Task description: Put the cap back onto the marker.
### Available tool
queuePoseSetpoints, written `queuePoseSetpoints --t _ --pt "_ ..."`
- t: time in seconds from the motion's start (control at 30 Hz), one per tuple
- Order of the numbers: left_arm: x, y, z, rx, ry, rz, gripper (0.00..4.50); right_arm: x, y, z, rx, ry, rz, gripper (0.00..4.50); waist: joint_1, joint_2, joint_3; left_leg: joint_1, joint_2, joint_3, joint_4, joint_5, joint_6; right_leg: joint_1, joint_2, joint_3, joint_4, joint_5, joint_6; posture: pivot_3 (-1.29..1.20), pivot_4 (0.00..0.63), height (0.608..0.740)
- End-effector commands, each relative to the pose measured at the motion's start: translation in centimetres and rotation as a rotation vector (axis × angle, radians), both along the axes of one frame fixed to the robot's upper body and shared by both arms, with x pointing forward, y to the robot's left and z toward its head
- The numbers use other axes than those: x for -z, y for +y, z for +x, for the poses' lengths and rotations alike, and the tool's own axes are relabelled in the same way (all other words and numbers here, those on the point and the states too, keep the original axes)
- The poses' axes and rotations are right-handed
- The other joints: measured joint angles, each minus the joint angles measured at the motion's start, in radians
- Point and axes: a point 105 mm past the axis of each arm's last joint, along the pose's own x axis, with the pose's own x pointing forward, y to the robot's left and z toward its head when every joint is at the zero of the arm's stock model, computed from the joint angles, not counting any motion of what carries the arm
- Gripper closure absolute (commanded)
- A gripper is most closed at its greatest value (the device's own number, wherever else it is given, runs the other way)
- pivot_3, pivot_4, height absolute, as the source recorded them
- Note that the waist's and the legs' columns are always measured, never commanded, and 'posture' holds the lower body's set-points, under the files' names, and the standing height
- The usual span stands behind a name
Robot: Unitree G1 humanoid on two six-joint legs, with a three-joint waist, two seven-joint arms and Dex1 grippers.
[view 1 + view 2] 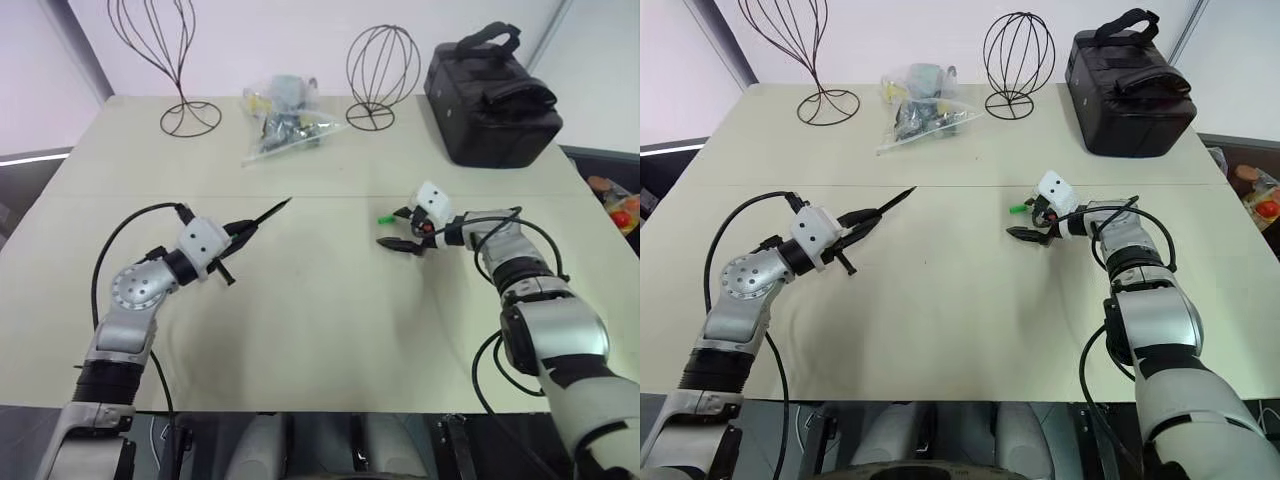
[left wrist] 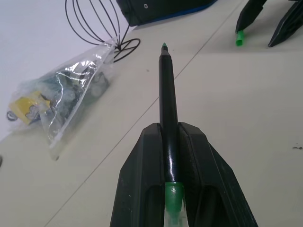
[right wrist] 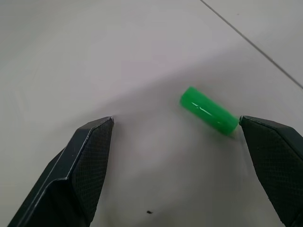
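Jaws wide on the right, clamped tight on the left

Right gripper (image 3: 176,142) stands with its two black fingers spread well apart, holding nothing; the tiny bright green plastic cap (image 3: 209,110) lies on the pale beige table (image 1: 330,330) between them, close against one fingertip; left gripper (image 2: 171,142) is closed on the thin blackish-green marker (image 2: 167,104), whose pointed tip juts out past the fingers toward the cap, well apart from it.
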Motion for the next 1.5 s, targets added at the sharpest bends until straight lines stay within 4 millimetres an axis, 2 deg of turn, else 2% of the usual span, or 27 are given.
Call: queuePoseSetpoints --t 0.03,0.27,0.63,0.8,0.93,1.03,1.2,1.4,1.5 --pt "-1.4 0.3 -0.1 -0.003 -0.055 -0.022 4.45 -0.5 0.4 -0.1 -0.008 0.046 0.085 0.12 0.0 0.0 0.0 0.0 0.0 0.0 0.0 0.0 0.0 0.0 0.0 0.0 0.0 0.0 0.0 0.0 0.15 0.74" --pt "-1.2 0.4 -0.2 -0.007 -0.049 -0.021 4.45 -1.2 0.8 -0.6 -0.068 0.062 0.112 0.12 0.0 0.0 0.0 0.0 0.0 0.0 0.0 0.0 0.0 0.0 0.0 0.0 0.0 0.0 0.0 0.0 0.15 0.74" --pt "-0.7 -0.5 0.3 0.022 -0.036 -0.032 4.45 -1.6 3.0 -2.3 -0.236 0.067 0.175 0.12 0.001 0.0 0.0 0.0 0.0 0.0 0.0 0.0 0.0 0.0 0.0 0.0 0.0 0.0 0.0 0.0 0.15 0.74" --pt "-0.5 -0.9 0.6 0.033 -0.033 -0.035 4.45 -1.7 1.6 -1.7 -0.143 0.004 0.131 0.12 0.003 0.0 0.0 0.0 0.0 0.0 0.0 0.0 0.0 0.0 0.0 0.0 0.0 0.0 0.0 0.0 0.15 0.74" --pt "-0.5 -1.4 0.9 0.046 -0.033 -0.044 4.45 -3.7 0.4 -0.2 -0.03 -0.123 0.127 0.12 0.004 0.0 0.0 0.0 0.0 0.0 0.0 0.0 0.0 0.0 -0.001 0.0 0.0 0.0 0.0 0.0 0.15 0.74" --pt "-0.4 -1.7 0.9 0.053 -0.031 -0.051 4.45 -5.1 0.7 0.1 0.006 -0.162 0.188 0.12 0.001 0.0 0.0 0.0 0.0 0.0 0.0 0.0 0.0 -0.001 -0.001 0.0 0.0 0.0 0.0 0.0 0.15 0.74" --pt "0.1 -2.0 0.8 0.07 -0.015 -0.054 4.45 -4.6 2.1 -2.2 -0.002 -0.191 0.175 0.12 0.006 0.0 0.0 -0.001 0.0 0.0 -0.001 0.0 0.0 -0.001 0.0 0.0 0.0 0.0 0.0 0.0 0.15 0.74" --pt "0.5 -1.4 0.6 0.121 0.014 -0.005 4.45 -3.2 4.2 -6.3 0.2 -0.229 0.185 0.12 0.007 0.0 0.0 -0.002 0.0 -0.001 -0.001 0.0 0.0 -0.003 -0.001 0.0 0.0 0.0 0.0 0.0 0.15 0.74" --pt "0.2 -0.6 0.8 0.135 0.022 0.021 4.45 -3.6 4.3 -7.5 0.33 -0.259 0.235 0.12 0.006 0.0 0.0 -0.002 0.0 -0.001 -0.001 0.0 0.0 -0.003 0.0 0.0 0.001 0.0 0.0 0.0 0.15 0.74"
